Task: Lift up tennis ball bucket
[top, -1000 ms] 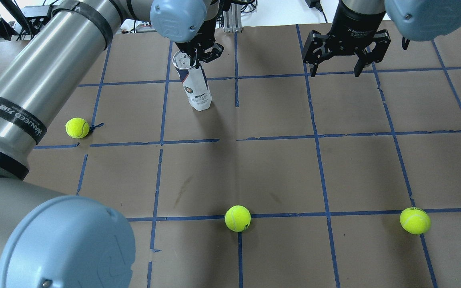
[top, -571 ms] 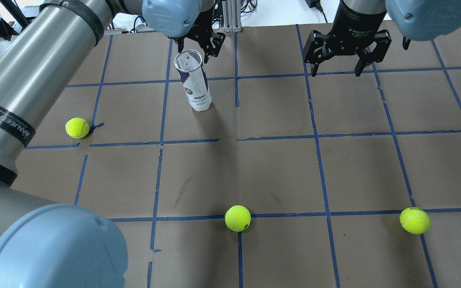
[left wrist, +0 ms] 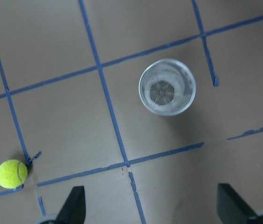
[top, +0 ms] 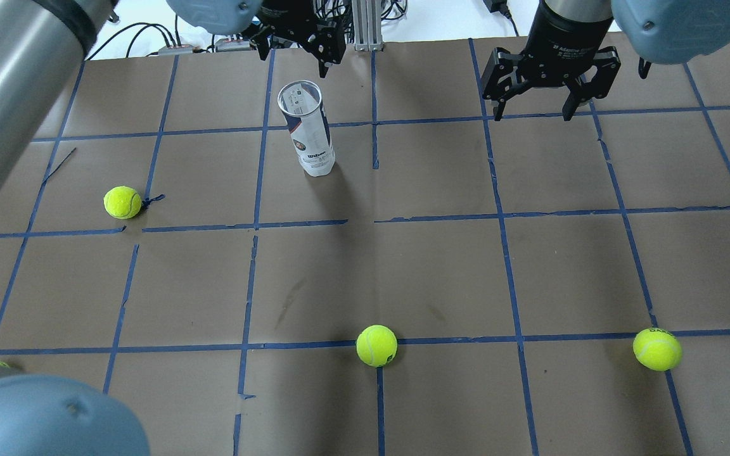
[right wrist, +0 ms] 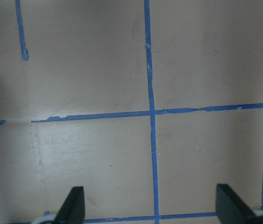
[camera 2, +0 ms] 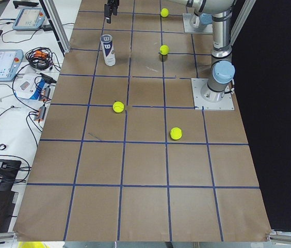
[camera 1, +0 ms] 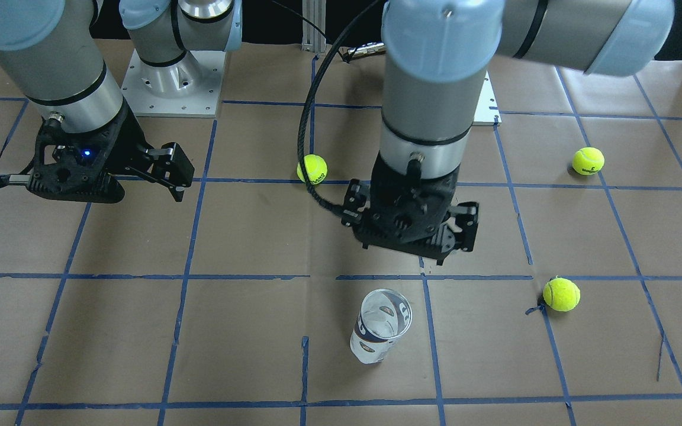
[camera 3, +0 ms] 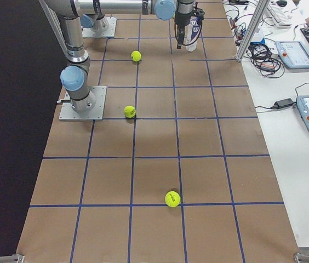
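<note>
Left tool pulled back from tennis ball bucket, jaws apart

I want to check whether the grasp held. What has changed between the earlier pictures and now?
The left gripper left the silver rim of the clear plastic tennis ball bucket with the navy and white label and rose; it now hangs open above it. The bucket stayed upright on the brown paper table, in the same place. The open right gripper and the yellow-green tennis balls did not move.
</note>
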